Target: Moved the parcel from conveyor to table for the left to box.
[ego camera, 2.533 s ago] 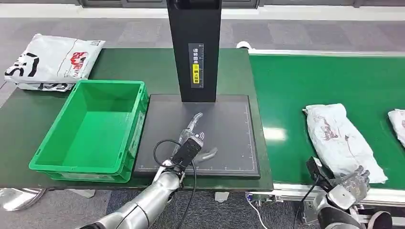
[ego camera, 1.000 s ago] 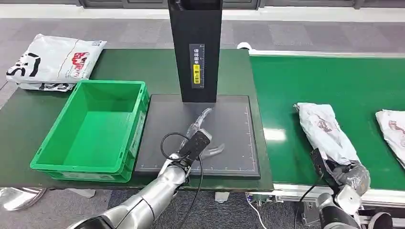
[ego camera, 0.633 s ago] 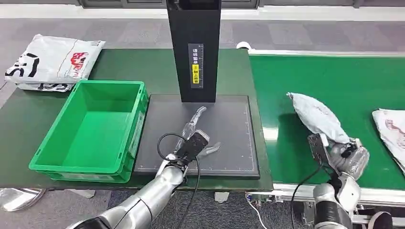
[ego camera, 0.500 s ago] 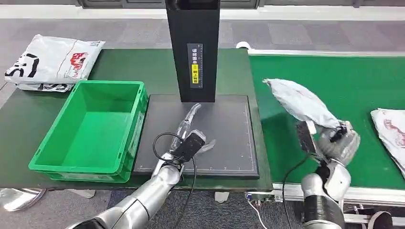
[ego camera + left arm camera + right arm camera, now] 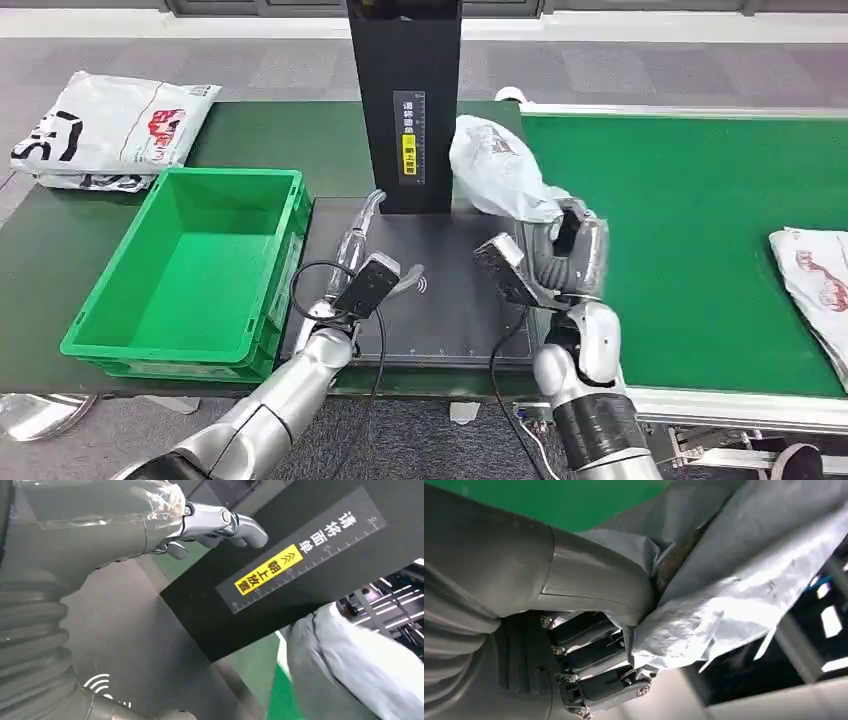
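On your far left, a glossy white printed bag (image 5: 108, 130) lies on the dark counter (image 5: 40, 250), then a rigid green plastic crate (image 5: 190, 275). Your left robot hand (image 5: 362, 232) hovers over the flat black mat (image 5: 450, 300), fingers spread, holding nothing. Your right robot hand (image 5: 572, 250) clamps the crinkled grey plastic parcel (image 5: 497, 165), raised beside the black post (image 5: 404, 100), left of the smooth green conveyor (image 5: 700, 220).

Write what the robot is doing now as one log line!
right hand: holds grey parcel above black pad | left hand: open over pad | green box: empty
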Motion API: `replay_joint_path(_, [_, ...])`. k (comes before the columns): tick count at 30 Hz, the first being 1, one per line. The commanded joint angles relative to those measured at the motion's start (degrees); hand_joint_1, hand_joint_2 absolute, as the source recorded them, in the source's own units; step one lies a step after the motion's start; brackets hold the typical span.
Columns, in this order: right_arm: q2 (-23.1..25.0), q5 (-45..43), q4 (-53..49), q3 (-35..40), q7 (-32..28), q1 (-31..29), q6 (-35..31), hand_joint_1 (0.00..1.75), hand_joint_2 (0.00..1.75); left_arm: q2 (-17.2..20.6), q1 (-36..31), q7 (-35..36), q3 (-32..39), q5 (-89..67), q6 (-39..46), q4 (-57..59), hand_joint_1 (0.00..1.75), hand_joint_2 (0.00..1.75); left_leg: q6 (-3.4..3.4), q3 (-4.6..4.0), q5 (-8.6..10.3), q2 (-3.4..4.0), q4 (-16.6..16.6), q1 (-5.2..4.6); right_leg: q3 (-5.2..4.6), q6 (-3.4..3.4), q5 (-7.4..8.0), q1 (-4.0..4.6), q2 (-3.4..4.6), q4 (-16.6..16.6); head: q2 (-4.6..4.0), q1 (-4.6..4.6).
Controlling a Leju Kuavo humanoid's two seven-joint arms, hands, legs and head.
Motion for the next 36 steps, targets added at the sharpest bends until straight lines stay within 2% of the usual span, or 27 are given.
replay_joint_path(1, [-3.56, -8.75, 9.74, 17.62, -1.24, -2.51, 14.91, 1.75, 1.75, 2.05, -0.40, 1.21, 2.62, -0.38, -0.68, 0.57, 0.00, 1.75, -0.02, 0.17, -0.05, 0.22, -0.08, 0.04, 0.10, -0.03, 0.02, 0.05, 0.21, -0.10, 0.00, 0.00])
replay_joint_path(4, [-2.90, -10.05, 12.13, 20.81, -1.59, -2.24, 20.13, 1.75, 1.75, 1.82, -1.69, 1.97, 2.23, -0.44, -1.49, 1.46, 0.00, 1.75, -0.05, 0.30, -0.07, 0.22, -0.16, 0.13, 0.26, -0.06, 0.04, 0.14, 0.20, -0.23, 0.00, 0.02])
replay_joint_path(19, [-2.98, -10.50, 12.28, 21.22, -1.32, -2.68, 20.51, 1.75, 1.75, 1.72, -1.93, 2.13, 2.13, -0.48, -1.36, 1.77, 0.00, 1.75, -0.04, 0.11, -0.07, 0.11, -0.03, 0.10, 0.09, -0.07, -0.02, 0.11, 0.09, -0.09, 0.00, 0.02])
replay_joint_path(20, [-2.94, -11.72, 12.53, 22.65, -1.49, -2.97, 24.17, 1.75, 1.75, 1.65, -2.40, 2.08, 2.10, -0.45, -1.46, 2.16, 0.00, 1.75, -0.05, 0.09, -0.06, 0.13, -0.04, 0.09, 0.06, -0.08, -0.02, 0.10, 0.11, -0.08, 0.00, 0.00])
replay_joint_path(21, [-2.81, -11.72, 12.53, 22.77, -1.47, -2.98, 24.26, 1.75, 1.75, 1.66, -2.48, 2.10, 2.10, -0.45, -1.49, 2.16, 0.00, 1.75, -0.05, 0.09, -0.05, 0.11, -0.05, 0.08, 0.06, -0.08, -0.02, 0.09, 0.09, -0.08, 0.00, 0.00])
replay_joint_path(24, [-1.06, -13.66, 15.10, 25.31, -0.21, -5.20, 30.99, 1.75, 1.75, 0.92, -5.31, 3.32, 2.34, 0.10, -2.70, 4.26, 0.00, 1.75, -0.07, 0.03, -0.06, 0.13, 0.01, 0.10, -0.01, -0.10, -0.03, 0.11, 0.11, -0.02, 0.00, 0.00])
replay_joint_path(28, [-2.26, -13.42, 13.90, 27.87, 0.45, -3.91, 31.99, 1.75, 1.75, -0.30, -7.27, 2.83, 1.70, -0.06, -3.07, 6.80, 0.00, 1.75, -0.07, 0.09, -0.05, 0.05, 0.00, 0.16, 0.07, -0.12, -0.02, 0.17, 0.03, -0.08, 0.00, 0.00])
replay_joint_path(29, [-2.96, -13.26, 12.41, 28.29, 0.88, -3.07, 31.74, 0.59, 1.75, -0.47, -7.44, 2.57, 1.86, 0.31, -3.25, 7.09, 0.00, 1.75, -0.07, 0.07, -0.03, 0.00, -0.02, 0.11, 0.05, -0.13, -0.02, 0.12, -0.03, -0.06, 0.00, 0.00])
replay_joint_path(32, [-4.66, -12.13, 7.85, 28.44, 2.70, -0.86, 30.77, 0.00, 1.75, -0.39, -7.64, 2.04, 2.13, 1.07, -3.21, 7.22, 0.00, 1.75, -0.04, 0.19, -0.06, -0.01, -0.08, 0.16, 0.22, -0.11, -0.02, 0.18, -0.05, -0.20, 0.00, 0.00])
replay_joint_path(36, [-5.11, -12.07, 4.83, 27.62, 3.30, -0.04, 31.23, 0.00, 1.75, -0.07, -7.66, 1.98, 2.25, 1.24, -3.30, 6.88, 0.00, 1.75, -0.06, 0.10, -0.05, 0.00, -0.05, 0.10, 0.10, -0.11, -0.04, 0.12, -0.03, -0.11, 0.00, 0.00])
